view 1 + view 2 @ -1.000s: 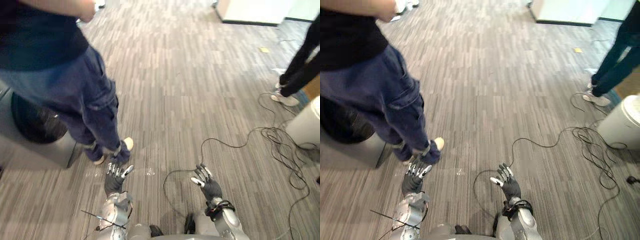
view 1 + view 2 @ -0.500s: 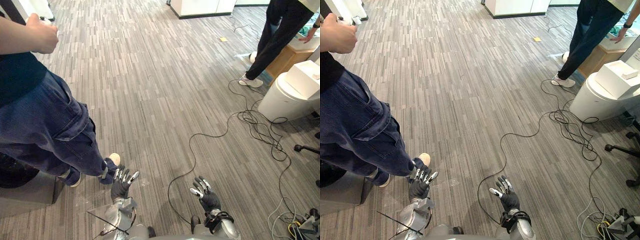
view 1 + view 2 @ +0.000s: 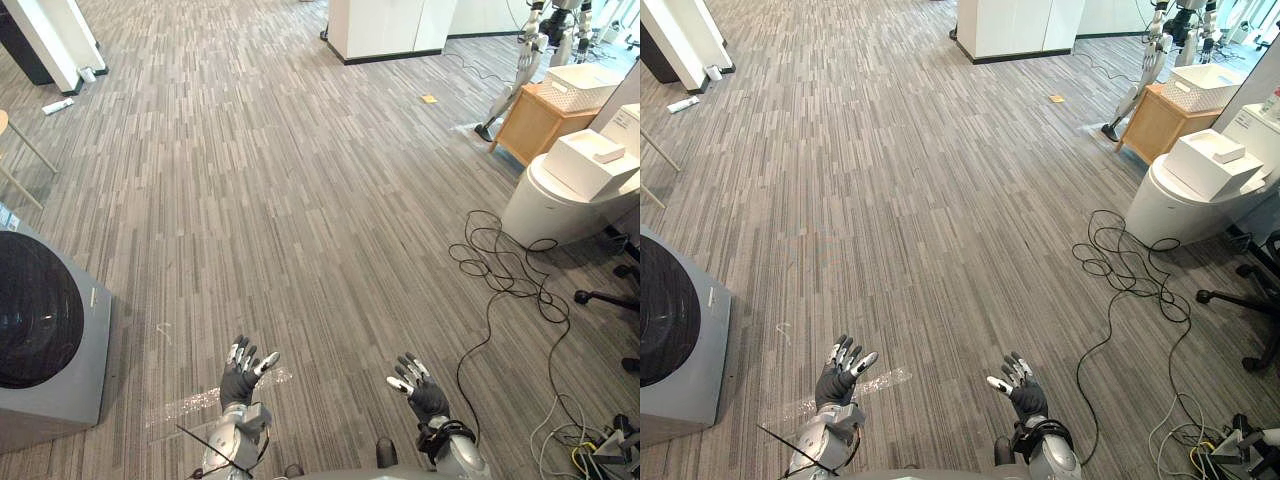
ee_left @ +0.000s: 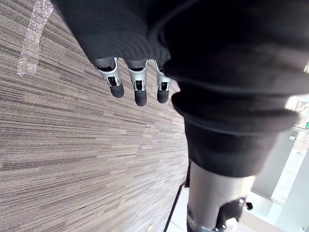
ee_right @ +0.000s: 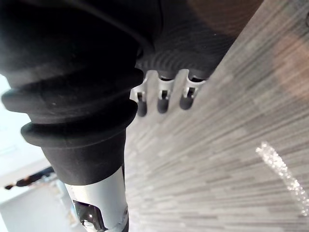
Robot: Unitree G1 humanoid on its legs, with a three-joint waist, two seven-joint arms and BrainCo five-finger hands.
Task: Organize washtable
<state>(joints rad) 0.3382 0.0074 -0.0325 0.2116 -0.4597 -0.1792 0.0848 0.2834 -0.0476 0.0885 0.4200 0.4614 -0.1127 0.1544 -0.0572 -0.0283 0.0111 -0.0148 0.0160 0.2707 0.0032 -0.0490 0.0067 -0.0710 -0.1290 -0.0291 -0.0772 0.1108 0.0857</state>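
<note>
Two things differ from half a second ago. The person who stood just beyond the fingers of the left hand (image 3: 238,378) is gone from view. The whole picture has also shifted, so the head camera moved, not the things. I judge that the robot is turning to find its work place, and nothing is organized yet.

The floor (image 3: 300,200) lies wide and bare ahead of both sets of fingers, which gives good room to walk. The washer (image 3: 60,350) stands well out to the left of the left fingers, and its front edge limits that side. The toilet (image 3: 560,200) and behind it the wooden desk (image 3: 530,125) with a white basket (image 3: 580,85), probably the washtable, are far beyond the fingers of the right hand (image 3: 425,395).

Both hands hover apart, fingers spread and straight, holding nothing. A tape (image 3: 180,408) strip lies on the floor beside the left fingers.
</note>
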